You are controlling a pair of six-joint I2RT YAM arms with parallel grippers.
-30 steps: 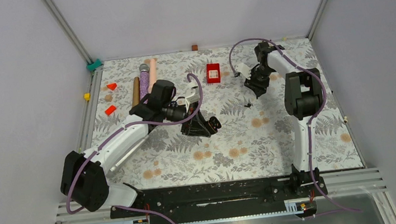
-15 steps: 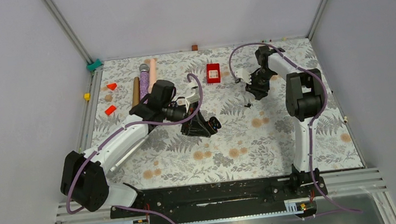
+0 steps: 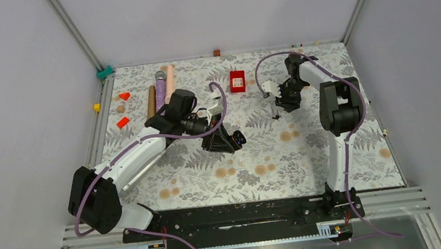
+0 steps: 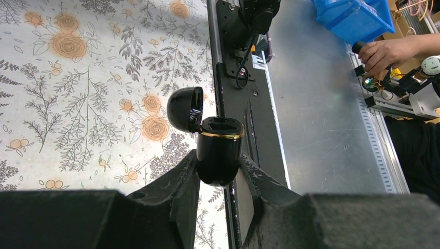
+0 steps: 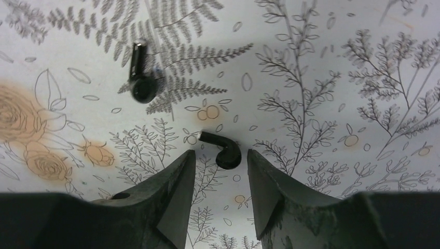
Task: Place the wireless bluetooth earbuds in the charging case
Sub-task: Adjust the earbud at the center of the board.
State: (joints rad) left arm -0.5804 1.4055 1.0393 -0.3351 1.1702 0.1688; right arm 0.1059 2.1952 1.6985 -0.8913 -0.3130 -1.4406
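Jaws of the left gripper [image 4: 218, 167] clamp a glossy black pebble-shaped charging case [image 4: 220, 150], its lid flipped open. The right gripper [image 5: 220, 158] stands part open and holds nothing. A small black earbud [image 5: 225, 151] lies on the floral tablecloth [image 5: 321, 78] between its tips, and a second black earbud [image 5: 141, 79] lies farther off.

The left arm [image 3: 140, 154] and the right arm [image 3: 333, 149] are built alike, with slim white links joined by bulky black joint housings. A purple cable [image 3: 223, 102] runs in loose loops along each. Both bases are bolted to one black mounting plate [image 3: 234, 215]. The fingers [image 4: 171, 187] of the left gripper [image 4: 218, 168] are matte black, grainy and wedge-shaped. Those of the right gripper [image 5: 219, 158] look the same, with a small round hole near one root.
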